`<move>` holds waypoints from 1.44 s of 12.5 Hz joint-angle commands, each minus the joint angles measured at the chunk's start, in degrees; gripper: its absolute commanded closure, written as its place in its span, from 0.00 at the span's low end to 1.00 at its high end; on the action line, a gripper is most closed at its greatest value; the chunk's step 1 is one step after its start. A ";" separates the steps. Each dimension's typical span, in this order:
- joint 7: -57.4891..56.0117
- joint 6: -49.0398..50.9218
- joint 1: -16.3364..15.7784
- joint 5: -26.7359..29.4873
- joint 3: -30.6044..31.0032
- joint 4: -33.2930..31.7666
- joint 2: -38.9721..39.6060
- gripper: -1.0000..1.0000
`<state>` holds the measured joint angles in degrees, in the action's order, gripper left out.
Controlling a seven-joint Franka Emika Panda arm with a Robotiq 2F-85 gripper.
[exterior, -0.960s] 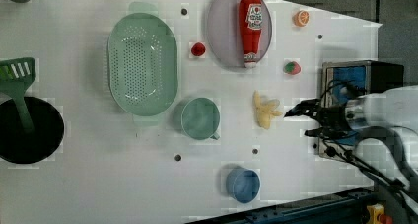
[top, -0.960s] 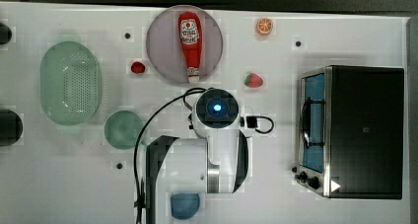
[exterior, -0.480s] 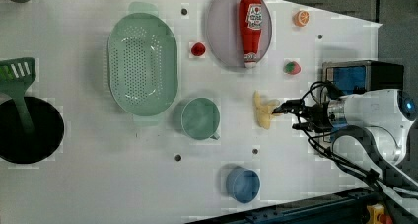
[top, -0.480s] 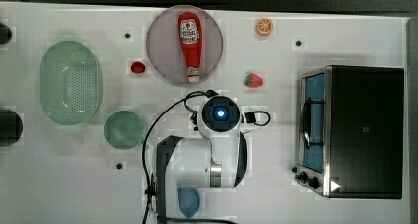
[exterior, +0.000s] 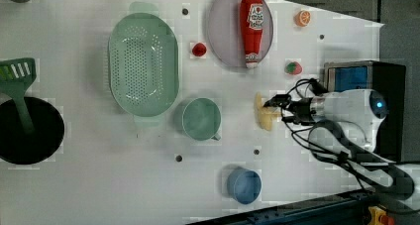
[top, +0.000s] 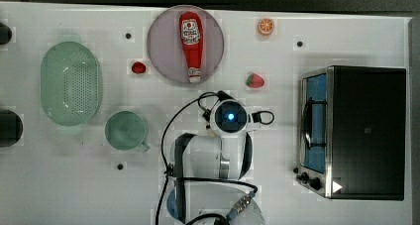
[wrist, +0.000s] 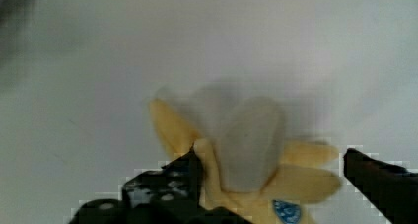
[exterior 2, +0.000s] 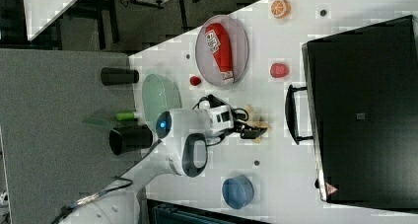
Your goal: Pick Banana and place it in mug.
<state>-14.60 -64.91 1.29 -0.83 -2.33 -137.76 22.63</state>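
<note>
- 1 banana (exterior: 264, 117), a pale-yellow peeled toy with a blue sticker, lies on the white table (top: 59, 185); in the left view it sits just right of the mug and below the plate.
- 1 mug (exterior: 200, 118), translucent green with a small handle, stands upright just below the colander in the left view, apart from the banana.
- 1 oval perforated green colander (exterior: 143, 64); 1 round blue cup (exterior: 244, 186) near the left view's bottom edge.
- 1 red ketchup bottle (top: 191, 37) lies on 1 round grey plate (top: 161, 51).
- 1 strawberry (top: 255, 80), 1 orange slice (top: 266, 26) and 1 small red fruit (top: 138, 67) lie separately around the plate.
- 1 black toaster oven (top: 371, 131) with a blue-tinted door stands at the top view's right.
- 1 green spatula (exterior: 17, 81) rests over 1 black pan (exterior: 27, 131) at the left view's left edge.
- 1 white arm (exterior: 351, 111) reaches in from the left view's right, wrist bent down toward the table.
- The gripper (wrist: 276, 177) hangs over the banana with its 2 black fingers (wrist: 162, 184) spread wide, 1 on each side of the fruit; 1 finger looks close against the peel, the other stands apart, and nothing is gripped.
</note>
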 commanded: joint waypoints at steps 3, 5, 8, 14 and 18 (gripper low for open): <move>-1.93 -3.77 0.22 0.71 1.41 -0.63 0.44 0.28; -1.93 -4.77 0.20 0.71 1.39 -0.54 0.37 0.52; -1.93 -4.76 0.20 0.72 1.40 -0.56 -0.68 0.63; -1.93 8.86 0.25 0.71 0.98 -0.27 -16.85 0.63; -1.83 28.84 0.39 0.71 0.92 3.88 -29.17 0.63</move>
<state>-15.43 -37.68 1.61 0.56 -1.81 -134.51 -5.24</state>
